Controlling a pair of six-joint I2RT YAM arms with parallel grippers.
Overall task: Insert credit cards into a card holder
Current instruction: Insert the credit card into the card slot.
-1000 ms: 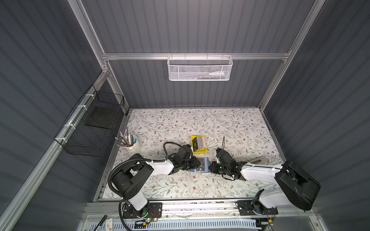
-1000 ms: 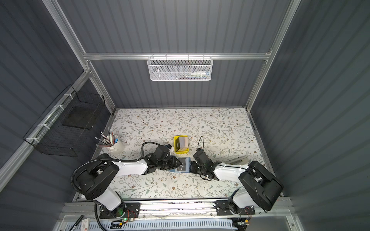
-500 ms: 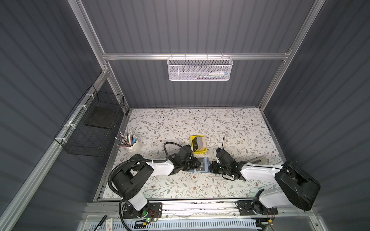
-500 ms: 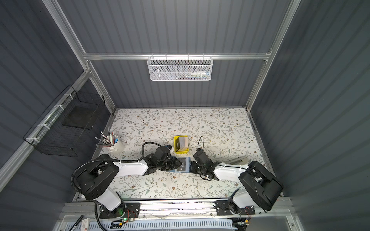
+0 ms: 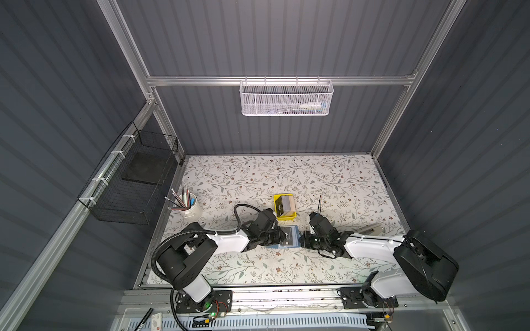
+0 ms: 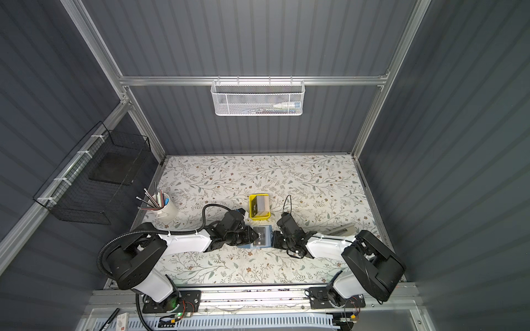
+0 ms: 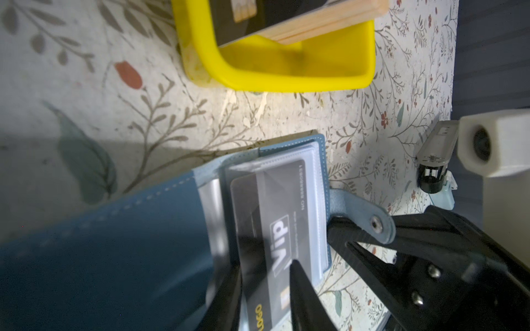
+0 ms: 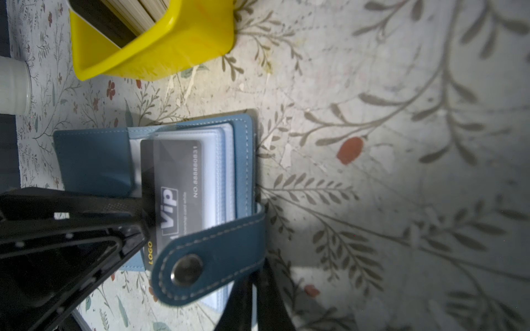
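Against the top views from 1 second ago and half a second ago, almost nothing differs: both arms keep the same low reach, meeting over the card holder [image 5: 289, 240] near the front middle of the tabletop [image 5: 329, 183]. The left claw [image 7: 265, 263] is part open over 1 black credit card [image 8: 177, 177] with white "Vip" lettering, whose far end lies under a clear sleeve of the open holder while the near end still sticks out. The right claw [image 8: 256, 275] has its 2 fingers pressed together on the holder's edge just below the snap strap [image 8: 212, 258], which curls up over the card. Counted: 2 arms, 2 claws, 1 blue card holder, 1 card in the holder, and 1 yellow tray [image 5: 277, 200] just behind the holder with a stack of cards [image 5: 287, 205] too tightly packed to count. Also 1 white cup [image 5: 192, 212] of pencils at the left edge, 1 white mesh basket [image 5: 285, 100] on the back wall and 1 black wire basket [image 5: 132, 183] on the left wall.
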